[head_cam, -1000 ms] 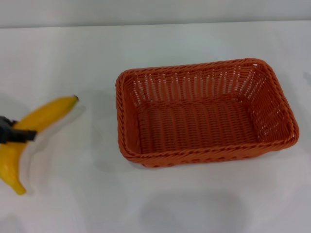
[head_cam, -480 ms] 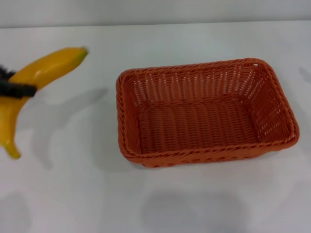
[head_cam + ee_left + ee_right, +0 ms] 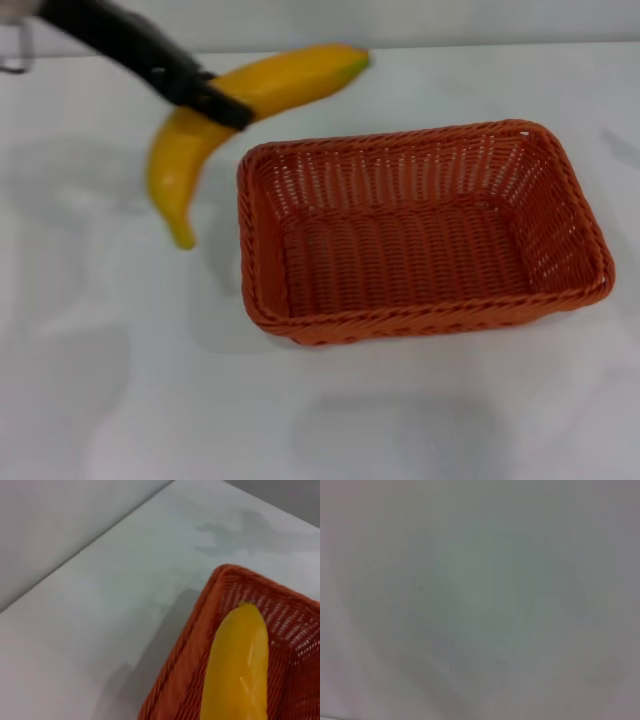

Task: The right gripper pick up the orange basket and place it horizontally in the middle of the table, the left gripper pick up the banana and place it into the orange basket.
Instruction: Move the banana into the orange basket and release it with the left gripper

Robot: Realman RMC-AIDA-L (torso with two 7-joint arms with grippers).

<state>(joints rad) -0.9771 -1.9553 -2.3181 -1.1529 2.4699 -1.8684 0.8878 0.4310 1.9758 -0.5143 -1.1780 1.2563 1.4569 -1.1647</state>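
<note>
banana (image 3: 215,110) lifted higher, nearer orange basket (image 3: 420,235)

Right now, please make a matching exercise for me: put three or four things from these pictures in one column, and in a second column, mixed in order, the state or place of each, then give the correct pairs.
Things:
1. banana
2. basket
3. left pincer
4. table

States:
A. white, under everything
B. shut on the yellow fruit
C. empty, resting on the white surface
D. held in the air at the orange rim's left far corner

Pairs: 1-D, 2-C, 3-B, 4-A
</note>
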